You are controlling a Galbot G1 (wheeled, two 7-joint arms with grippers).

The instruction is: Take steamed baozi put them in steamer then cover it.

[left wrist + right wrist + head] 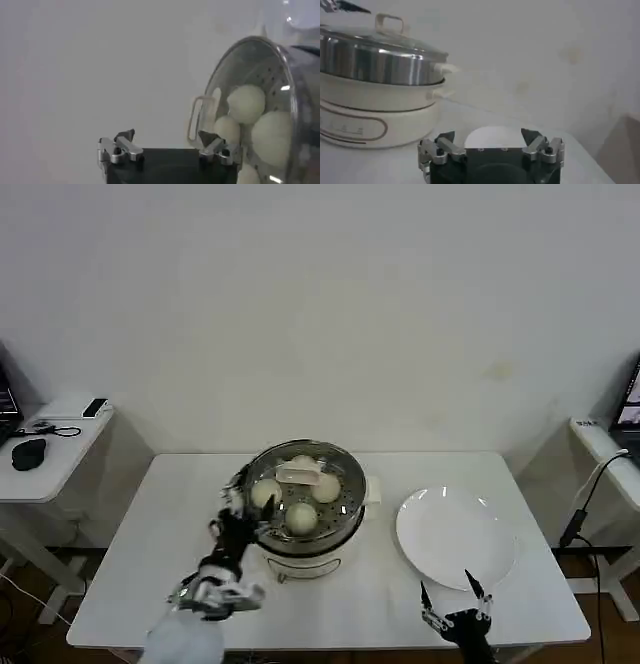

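- The four steamed baozi [297,500] are seen inside the steamer [305,546], which stands mid-table, with the empty white plate [455,536] beside it toward the robot's right.
- The cover [300,476] is seated on the steamer's rim, its cream handle [299,476] on top, the buns visible through the glass.
- The left gripper [243,497] is held just beside the steamer's left edge; in its wrist view the fingers are spread wide and nothing is held between them.
- The right gripper [452,596] is parked low near the table's front edge, just in front of the plate, fingers apart and empty.
- The covering step is judged to be finished: lid down, hand let go.
- What is called for next is only a clean retreat of the left arm, without the rim or handle being clipped.
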